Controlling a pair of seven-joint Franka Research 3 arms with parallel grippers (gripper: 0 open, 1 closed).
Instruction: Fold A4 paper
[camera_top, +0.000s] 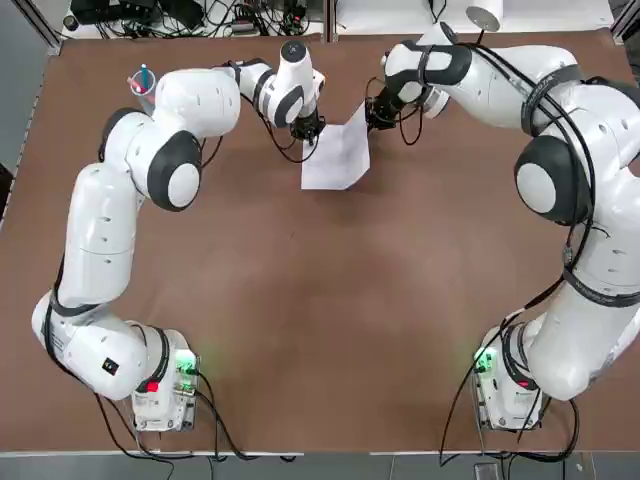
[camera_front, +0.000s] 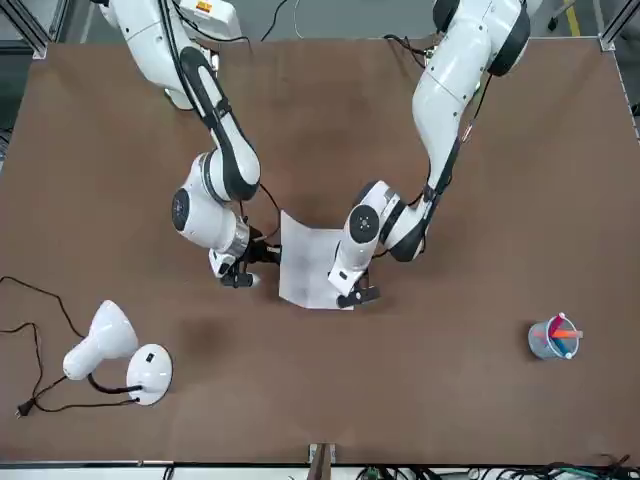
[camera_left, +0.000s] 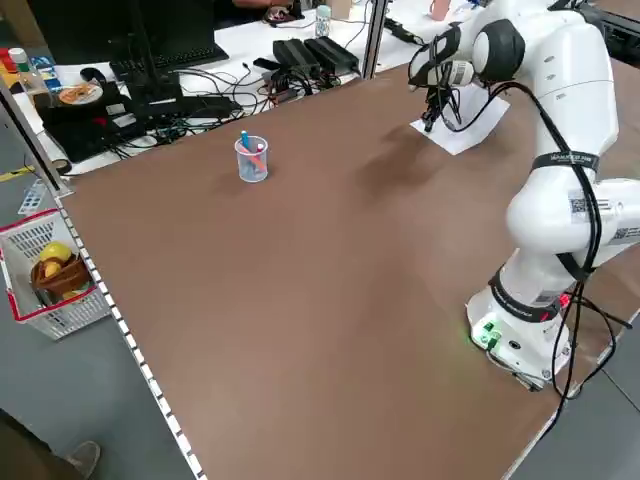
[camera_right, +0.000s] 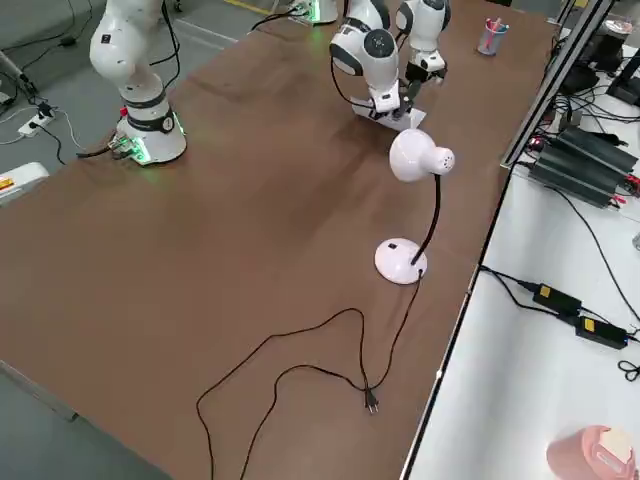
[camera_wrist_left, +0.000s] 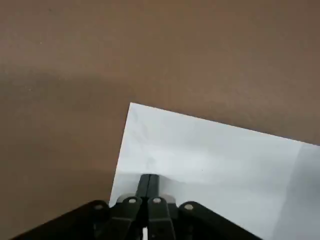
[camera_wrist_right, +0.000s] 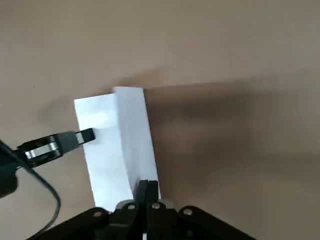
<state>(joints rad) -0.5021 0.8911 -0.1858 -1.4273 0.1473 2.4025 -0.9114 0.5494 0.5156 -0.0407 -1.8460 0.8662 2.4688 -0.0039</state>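
From above, we see the paper (camera_top: 338, 158) between our closed left gripper (camera_top: 307, 133) and our right gripper (camera_top: 378, 112), clamped on its raised edge. In front, a lamp (camera_front: 108, 338) sits near the right gripper on the brown counter (camera_front: 300, 410); a pen cup (camera_front: 553, 337) stands beyond the left gripper.

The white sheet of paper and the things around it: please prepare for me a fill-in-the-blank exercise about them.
The side of the white paper sheet at the robot's ____ tool is raised. The black left tool has its two fingers ____, over the paper. The white desk lamp has a ____ base. The translucent pen cup stands nearer to the robot's ____ arm.

Missing words: right; together; round; left.
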